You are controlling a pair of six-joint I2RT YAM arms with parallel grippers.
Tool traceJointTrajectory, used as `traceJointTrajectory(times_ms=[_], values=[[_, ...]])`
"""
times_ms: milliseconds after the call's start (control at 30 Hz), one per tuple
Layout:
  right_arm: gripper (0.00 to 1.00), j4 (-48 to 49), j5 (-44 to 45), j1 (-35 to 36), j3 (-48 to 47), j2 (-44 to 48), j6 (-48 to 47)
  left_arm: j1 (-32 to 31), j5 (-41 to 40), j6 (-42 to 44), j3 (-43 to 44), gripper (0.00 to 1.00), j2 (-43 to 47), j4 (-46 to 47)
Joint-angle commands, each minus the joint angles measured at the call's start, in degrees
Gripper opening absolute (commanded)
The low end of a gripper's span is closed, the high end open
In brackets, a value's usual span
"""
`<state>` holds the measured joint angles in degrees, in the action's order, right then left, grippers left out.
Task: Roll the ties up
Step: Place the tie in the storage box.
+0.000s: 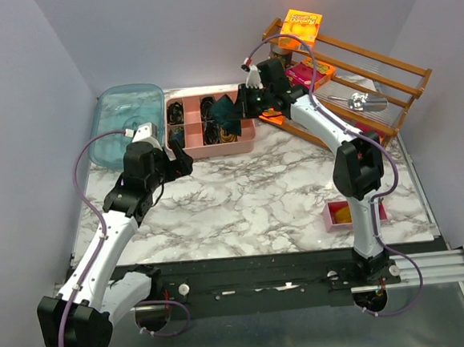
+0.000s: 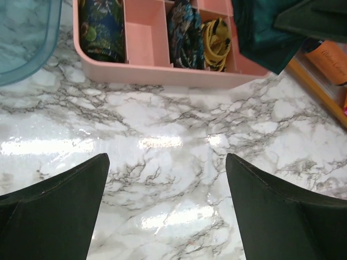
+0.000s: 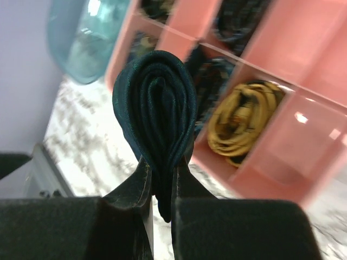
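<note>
Now: right end effector (image 3: 161, 165) pinching the rolled tie (image 3: 156, 103) (dark teal coil), pink tray (image 3: 282, 38) beneath and ahead. Placing step, likely; next calls for lowering into the bare compartment (image 3: 306, 149) beside the yellow coil (image 3: 241, 122); left end effector (image 2: 167, 162) spread, empty.

A white table (image 1: 250, 196) with grey marble veining is seen, glossy enough that bright reflections are shown on it in the left wrist view. A pink divided organizer (image 1: 214, 150) is set at the far edge, left of centre. A translucent teal container (image 1: 118, 110) is placed just beside it on the left, in the far left corner. A slatted wooden rack (image 1: 385, 73) is set at an angle across the far right corner. A small pink tray (image 1: 337, 226) is placed near the right front, well apart from the organizer. The near edge is bordered by a black rail (image 1: 256, 270).
</note>
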<state>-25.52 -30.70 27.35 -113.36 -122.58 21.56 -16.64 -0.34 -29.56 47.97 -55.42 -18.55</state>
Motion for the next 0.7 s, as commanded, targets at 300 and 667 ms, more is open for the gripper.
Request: traceJointTrajectory(times_ms=[300, 667], values=[[0.01, -2.7, 20.0, -0.5, 0.9, -1.5, 3.0, -0.1, -2.1, 0.8, -2.8, 0.99, -0.7, 0.3], [0.01, -3.9, 25.4, -0.5, 4.5, -1.6, 3.3, -0.2, -1.2, 0.6, -3.1, 0.99, -1.7, 0.9]])
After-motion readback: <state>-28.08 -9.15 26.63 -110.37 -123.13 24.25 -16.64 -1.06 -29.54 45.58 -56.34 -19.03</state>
